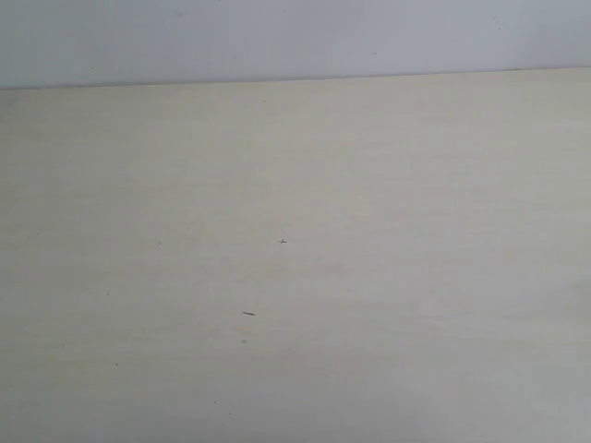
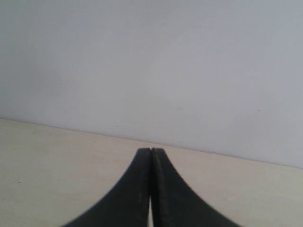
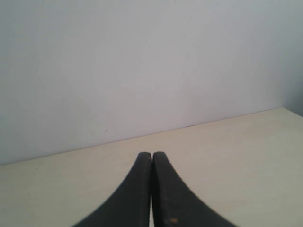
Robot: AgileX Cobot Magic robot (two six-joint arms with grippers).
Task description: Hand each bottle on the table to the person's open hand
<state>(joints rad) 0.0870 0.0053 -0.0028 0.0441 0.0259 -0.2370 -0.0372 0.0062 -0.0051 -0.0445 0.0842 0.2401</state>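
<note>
**A:** How were the tools found?

**B:** The left tool (image 2: pixel 150 150) was seen clenched, its two black jaws pressed flat together with nothing between them. The right tool (image 3: pixel 152 153) was seen the same way, shut tight on nothing. Both were held over the table (image 1: pixel 295 277) and pointed toward the pale wall (image 1: pixel 277 37) behind it. Neither tool was caught in the exterior view.

**A:** And where was the bottle?

**B:** No bottle was found in any of the three views, neither on the table nor in a tool. The open hand was not seen either.

**A:** What could be judged of the progress, then?

**B:** Two readings were allowed. Either every bottle was already handed over, or none was laid out yet. Which of the two held could not be settled from these views alone. Two empty, closed tools were judged to fit a rest at either end of the job. Nothing left to pick up was shown, and no handover was under way.

**A:** Was anything else noted around, or in the way?

**B:** Very little. A tiny cross-shaped speck (image 1: pixel 283 241) was seen near the middle of the table, and a short dark fleck (image 1: pixel 248 314) was seen near it, closer to the camera. A few fainter dots were scattered about. Nothing was found standing in the path of either tool.
</note>
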